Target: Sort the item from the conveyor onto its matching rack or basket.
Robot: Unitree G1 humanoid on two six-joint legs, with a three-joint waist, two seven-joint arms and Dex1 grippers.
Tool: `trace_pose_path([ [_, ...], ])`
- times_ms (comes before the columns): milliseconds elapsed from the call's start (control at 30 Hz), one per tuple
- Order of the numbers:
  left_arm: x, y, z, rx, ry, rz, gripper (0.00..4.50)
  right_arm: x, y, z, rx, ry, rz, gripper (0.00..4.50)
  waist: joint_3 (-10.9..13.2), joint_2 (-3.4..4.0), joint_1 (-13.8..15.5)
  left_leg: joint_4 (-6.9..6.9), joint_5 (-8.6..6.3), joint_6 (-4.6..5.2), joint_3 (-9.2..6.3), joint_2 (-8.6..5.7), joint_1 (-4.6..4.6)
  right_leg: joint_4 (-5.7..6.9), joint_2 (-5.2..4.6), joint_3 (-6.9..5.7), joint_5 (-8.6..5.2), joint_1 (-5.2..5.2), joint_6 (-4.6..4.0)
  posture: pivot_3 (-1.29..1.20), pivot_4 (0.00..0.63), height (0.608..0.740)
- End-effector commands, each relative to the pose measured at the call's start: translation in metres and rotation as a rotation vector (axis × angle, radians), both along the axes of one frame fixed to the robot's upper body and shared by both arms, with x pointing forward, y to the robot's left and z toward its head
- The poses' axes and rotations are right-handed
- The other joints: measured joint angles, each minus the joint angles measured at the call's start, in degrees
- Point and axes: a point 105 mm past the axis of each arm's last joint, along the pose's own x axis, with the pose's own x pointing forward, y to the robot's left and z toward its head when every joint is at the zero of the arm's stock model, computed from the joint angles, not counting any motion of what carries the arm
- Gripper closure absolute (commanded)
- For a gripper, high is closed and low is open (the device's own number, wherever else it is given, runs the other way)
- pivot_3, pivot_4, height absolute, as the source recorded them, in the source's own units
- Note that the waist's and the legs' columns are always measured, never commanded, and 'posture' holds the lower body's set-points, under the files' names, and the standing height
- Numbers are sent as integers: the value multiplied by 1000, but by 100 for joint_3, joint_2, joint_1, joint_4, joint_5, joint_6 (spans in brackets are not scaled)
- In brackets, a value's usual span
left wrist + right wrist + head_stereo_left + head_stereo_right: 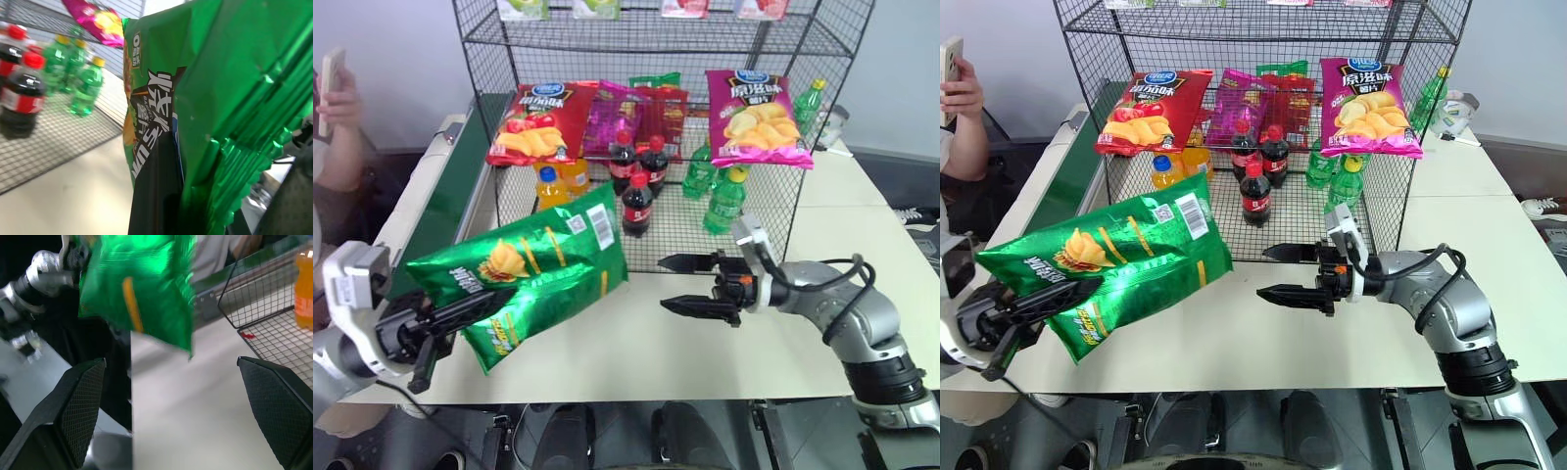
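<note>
**Green bag held up in front of the rack**

Your left hand (460,311) is clamped on the green crisp bag (533,269), holding it clear above the pale surface (646,352), between the conveyor (445,201) and the black wire rack (744,220). Your right hand (690,284) hangs level just beside the bag, fingers spread wide and holding nothing.

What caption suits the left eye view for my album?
Left gripper holds a glossy green crisp bag toward the open right gripper, before a black wire rack.
</note>
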Motion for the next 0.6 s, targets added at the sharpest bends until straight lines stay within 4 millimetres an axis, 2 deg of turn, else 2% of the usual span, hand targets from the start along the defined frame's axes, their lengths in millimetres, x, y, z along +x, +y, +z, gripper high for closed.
trace_pose_path([
  [33,-7,-11,14,-71,23,-140,4420,1,5,24,89,-35,22,0,1,1,-2,0,0,0,0,0,0,0,0,1,0,-1,0,0,150,739],
  [167,-3,-16,19,-120,36,-194,4420,0,11,36,152,-5,57,0,1,2,-4,-1,0,0,1,0,-2,1,2,3,0,-5,0,0,150,739],
  [400,3,-32,22,-178,63,-301,4420,-26,16,61,263,156,282,0,1,3,15,1,0,0,1,-3,-23,-1,-1,3,0,-23,2,0,150,739],
  [500,5,-32,21,-177,72,-305,4420,-30,15,64,272,188,316,0,1,3,7,1,0,1,0,-2,-25,0,1,2,0,-27,2,0,150,739],
  [600,10,-34,18,-178,63,-292,4420,-35,19,58,236,202,339,0,1,3,3,1,0,1,1,-2,-27,0,2,3,0,-30,2,0,150,739],
])
